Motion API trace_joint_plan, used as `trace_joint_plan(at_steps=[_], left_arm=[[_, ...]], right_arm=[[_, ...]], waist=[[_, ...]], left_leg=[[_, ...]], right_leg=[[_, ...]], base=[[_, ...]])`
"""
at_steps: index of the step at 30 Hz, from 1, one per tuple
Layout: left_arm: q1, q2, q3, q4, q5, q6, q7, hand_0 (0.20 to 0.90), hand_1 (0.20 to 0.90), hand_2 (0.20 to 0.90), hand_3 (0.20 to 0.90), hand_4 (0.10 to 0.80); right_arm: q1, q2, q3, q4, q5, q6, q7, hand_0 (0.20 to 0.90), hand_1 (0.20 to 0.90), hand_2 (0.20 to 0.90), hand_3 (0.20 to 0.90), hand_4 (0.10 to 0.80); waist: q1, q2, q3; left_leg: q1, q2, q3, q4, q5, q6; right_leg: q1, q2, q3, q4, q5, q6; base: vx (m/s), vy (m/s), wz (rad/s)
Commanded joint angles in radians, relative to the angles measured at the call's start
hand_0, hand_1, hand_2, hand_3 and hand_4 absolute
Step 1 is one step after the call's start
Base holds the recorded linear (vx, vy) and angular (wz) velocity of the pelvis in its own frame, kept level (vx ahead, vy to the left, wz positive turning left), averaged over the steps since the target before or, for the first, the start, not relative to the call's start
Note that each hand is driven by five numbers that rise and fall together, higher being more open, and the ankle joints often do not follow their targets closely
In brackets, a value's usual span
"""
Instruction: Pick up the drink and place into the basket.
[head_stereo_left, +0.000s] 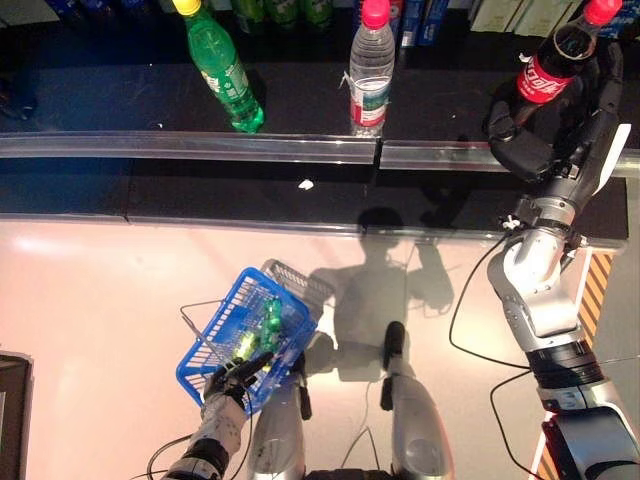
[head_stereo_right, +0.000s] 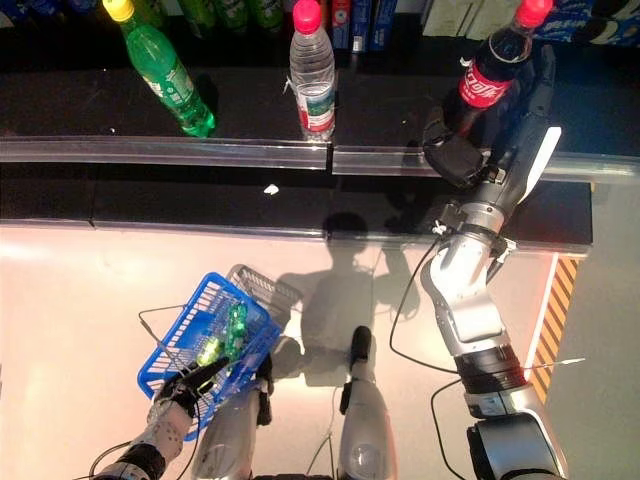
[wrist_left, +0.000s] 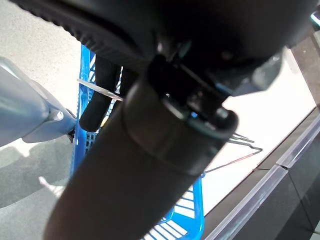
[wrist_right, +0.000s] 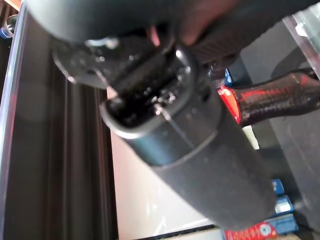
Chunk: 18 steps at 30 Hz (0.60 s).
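our right hand (head_stereo_left: 545, 125) is up at the dark shelf (head_stereo_left: 300, 100), its fingers (head_stereo_left: 607, 75) spread open beside the lower body of the cola bottle (head_stereo_left: 555, 60), not yet holding it; the bottle stands on the shelf, red cap away from us. our left hand (head_stereo_left: 235, 375) has its fingers closed on the wire handle of the blue basket (head_stereo_left: 205, 370), which hangs low over the pale floor and already carries some green things we cannot make out. a green bottle (head_stereo_left: 222, 70) and a clear water bottle (head_stereo_left: 371, 75) stand on the same shelf, well apart from the cola.

we judge the cola bottle to be full or nearly so, hence fairly heavy for one hand, and its smooth plastic wall is stiff but slippery, more so over the label. the waisted middle, just under the label, looks the best place to hold, since the fingers can seat in the narrowing. gripped too low it may tip top-heavy; the basket is small, so we should lower it in lying down.
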Motion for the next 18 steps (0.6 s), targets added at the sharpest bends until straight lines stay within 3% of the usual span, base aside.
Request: trace_joint_plan(at_steps=[1, 8, 10, 13, 18], left_arm=[[0.076, 0.046, -0.005, -0.05, -0.018, -0.036, 0.068, 0.3, 0.3, 0.3, 0.2, 0.1], [0.056, 0.051, -0.015, -0.012, -0.023, -0.035, 0.067, 0.3, 0.3, 0.3, 0.2, 0.1], [0.056, 0.051, -0.025, 0.088, -0.034, -0.113, -0.017, 0.3, 0.3, 0.3, 0.2, 0.1], [0.074, 0.054, -0.031, 0.117, -0.033, -0.143, -0.066, 0.3, 0.3, 0.3, 0.2, 0.1], [0.082, 0.07, -0.029, 0.102, -0.028, -0.108, -0.091, 0.3, 0.3, 0.3, 0.2, 0.1]], right_arm=[[-0.123, -0.053, -0.026, -0.066, 0.026, -0.077, -0.044, 0.9, 0.9, 0.9, 0.9, 0.8], [-0.163, -0.038, -0.035, 0.015, 0.084, -0.078, -0.079, 0.9, 0.9, 0.9, 0.9, 0.8], [-0.181, -0.043, -0.024, 0.062, 0.106, -0.106, -0.096, 0.9, 0.9, 0.9, 0.9, 0.8], [-0.188, -0.043, -0.036, 0.084, 0.1, -0.106, -0.102, 0.9, 0.9, 0.9, 0.9, 0.8], [-0.238, -0.061, -0.038, 0.107, 0.082, -0.067, -0.098, 0.9, 0.9, 0.9, 0.9, 0.8]], waist=[[-0.006, -0.019, -0.037], [0.001, -0.014, -0.02], [0.004, -0.015, -0.011], [0.009, -0.004, 0.002], [0.013, 0.024, 0.002]], left_leg=[[-0.096, 0.015, -0.088, 0.162, -0.023, 0.001], [-0.114, 0.015, -0.09, 0.181, -0.025, 0.002], [-0.127, 0.013, -0.092, 0.19, -0.023, 0.002], [-0.13, 0.013, -0.1, 0.202, -0.015, -0.003], [-0.148, 0.007, -0.104, 0.206, 0.002, -0.003]], right_leg=[[-0.009, -0.015, 0.011, 0.16, -0.14, -0.006], [-0.025, -0.021, 0.006, 0.18, -0.145, -0.013], [-0.036, -0.023, 0.002, 0.19, -0.147, -0.014], [-0.036, -0.025, -0.004, 0.2, -0.153, -0.017], [-0.062, -0.033, -0.004, 0.214, -0.157, -0.021]], base=[[0.0, 0.0, 0.0], [0.0, 0.0, 0.0], [0.002, -0.037, 0.0], [0.007, 0.002, 0.01], [0.038, 0.039, 0.03]])
